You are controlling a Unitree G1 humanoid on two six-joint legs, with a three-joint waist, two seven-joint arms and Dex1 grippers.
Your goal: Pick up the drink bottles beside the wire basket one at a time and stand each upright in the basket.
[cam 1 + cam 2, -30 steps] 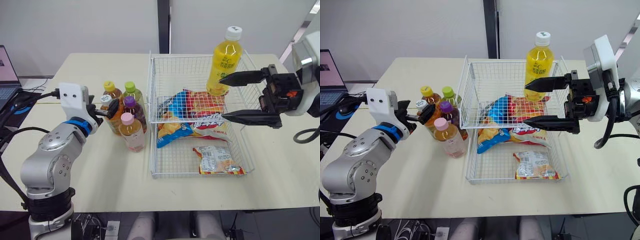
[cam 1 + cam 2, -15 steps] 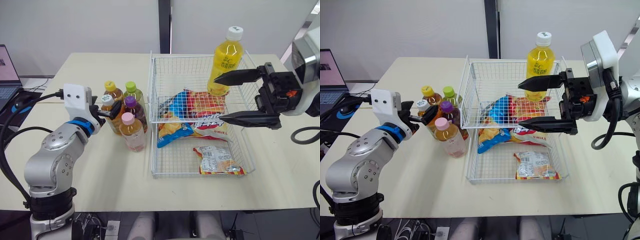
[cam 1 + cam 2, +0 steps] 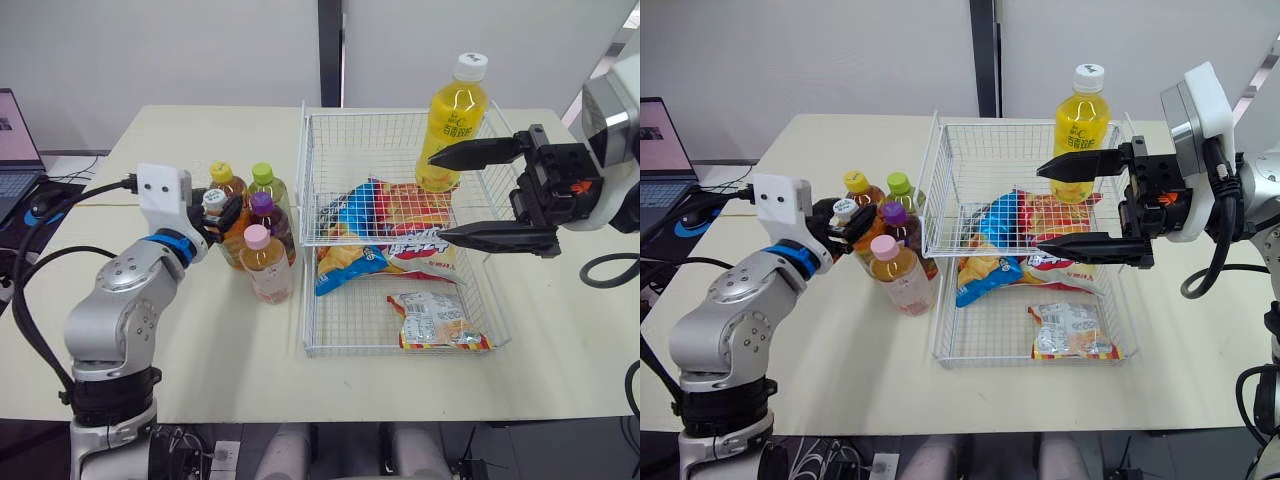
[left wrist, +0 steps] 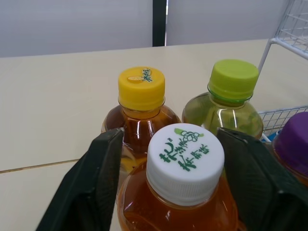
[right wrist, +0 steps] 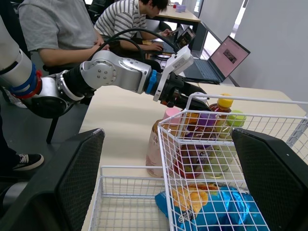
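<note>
Left pincer (image 3: pixel 222 207) advanced, straddling white-capped amber bottle (image 4: pixel 185 161) (green lettering on cap), apparently unclamped; right pincer (image 3: pixel 436 197) spread.

Office or lab: seated people (image 5: pixel 60 26), open laptops (image 5: pixel 230 54), pale worktable (image 3: pixel 200 330)

beige table (image 3: pixel 200 340) with wire basket (image 3: pixel 404 351), bottles (image 3: pixel 266 268)
</note>
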